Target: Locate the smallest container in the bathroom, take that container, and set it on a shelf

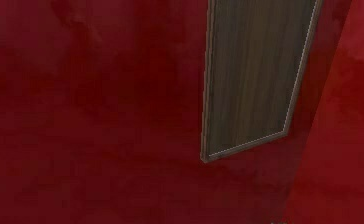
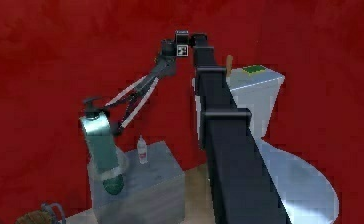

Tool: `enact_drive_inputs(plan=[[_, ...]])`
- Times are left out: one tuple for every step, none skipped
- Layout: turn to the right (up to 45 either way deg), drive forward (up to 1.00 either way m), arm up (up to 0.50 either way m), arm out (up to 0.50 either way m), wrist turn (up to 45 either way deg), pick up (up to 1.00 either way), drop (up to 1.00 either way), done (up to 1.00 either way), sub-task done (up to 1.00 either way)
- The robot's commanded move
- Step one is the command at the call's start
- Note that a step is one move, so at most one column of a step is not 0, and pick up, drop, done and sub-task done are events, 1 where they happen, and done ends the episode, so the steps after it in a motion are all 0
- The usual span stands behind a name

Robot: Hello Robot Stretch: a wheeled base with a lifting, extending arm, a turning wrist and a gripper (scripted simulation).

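Arm side view: jaw state I cannot tell. I log the gripper (image 2: pixel 108 108) left of centre, fingertips at the dark cap of a pale green container (image 2: pixel 102 150) (held or not, unclear) that overlaps a grey block (image 2: pixel 155 180). On the block stands a small clear bottle (image 2: pixel 142 150). At right, a white toilet tank (image 2: pixel 258 98). Forward view: red wall (image 1: pixel 90 110), dark wood panel (image 1: pixel 255 75) upper right.

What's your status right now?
Gripper at tall teal container; can't tell if held. Small bottle on grey box alongside. Toilet right of arm.
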Motion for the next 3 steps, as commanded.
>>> enact_drive_inputs(plan=[[0.0,0.00,0.00,-0.46,0.0,0.00,0.00,0.00,0.00],[-45.0,0.00,0.00,0.00,0.0,0.00,0.00,0.00,0.00],[-45.0,0.00,0.00,0.00,0.0,0.00,0.00,0.00,0.00]])
